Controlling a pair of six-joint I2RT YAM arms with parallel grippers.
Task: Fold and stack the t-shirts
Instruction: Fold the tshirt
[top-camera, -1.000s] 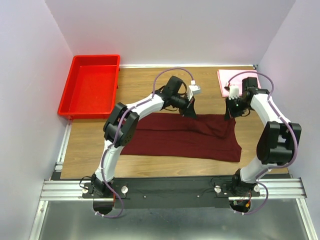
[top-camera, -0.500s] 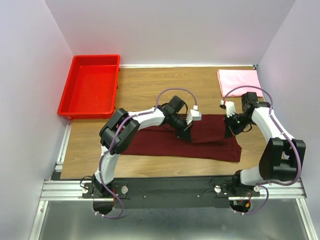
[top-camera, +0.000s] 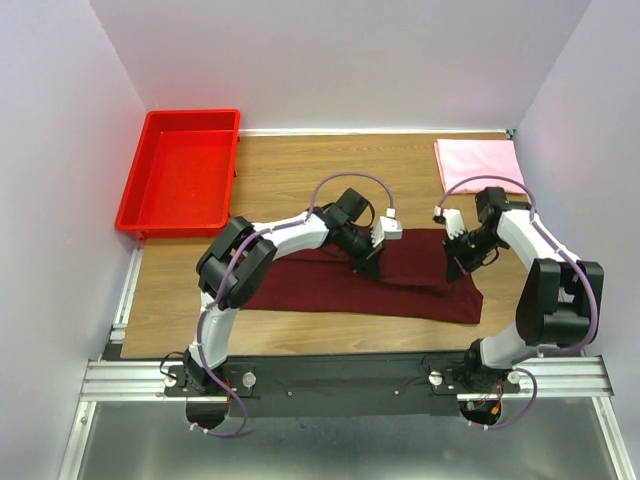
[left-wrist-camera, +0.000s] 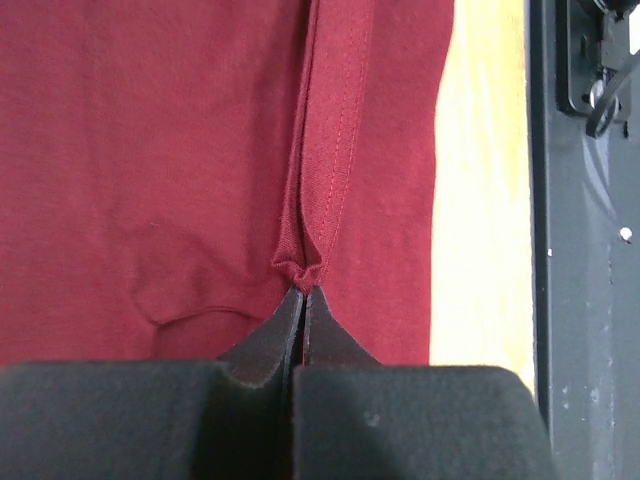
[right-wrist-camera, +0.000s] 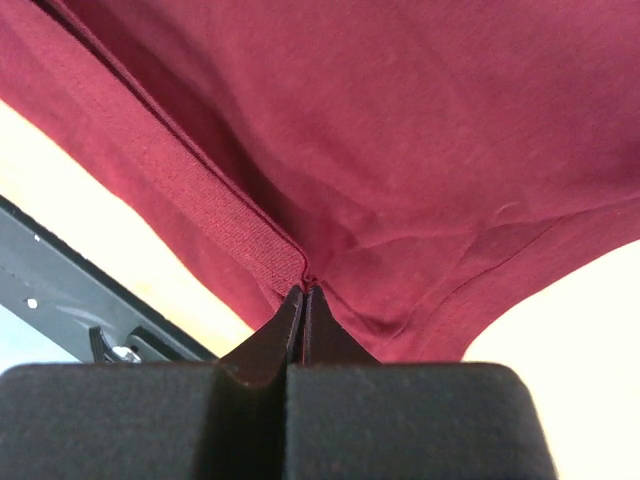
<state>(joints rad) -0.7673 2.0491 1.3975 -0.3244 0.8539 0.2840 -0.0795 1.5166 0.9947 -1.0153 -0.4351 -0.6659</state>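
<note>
The dark maroon t-shirt lies folded lengthwise across the wooden table, in front of both arms. My left gripper is shut on a pinched bit of its hemmed edge near the cloth's middle. At the right end my right gripper is shut on a ribbed edge of the same shirt. Each wrist view shows the fingertips pressed together with a nub of maroon cloth between them. The light pink t-shirt rests folded at the far right corner, apart from both grippers.
A bright red plastic bin stands at the far left of the table. The black mounting rail runs along the near edge, close to the shirt's front hem. Lilac walls enclose the table on three sides.
Both grippers came toward the near edge carrying the shirt's far edge over itself, but the maroon shirt is still as wide a band as before. Over the last half second they barely shifted.
</note>
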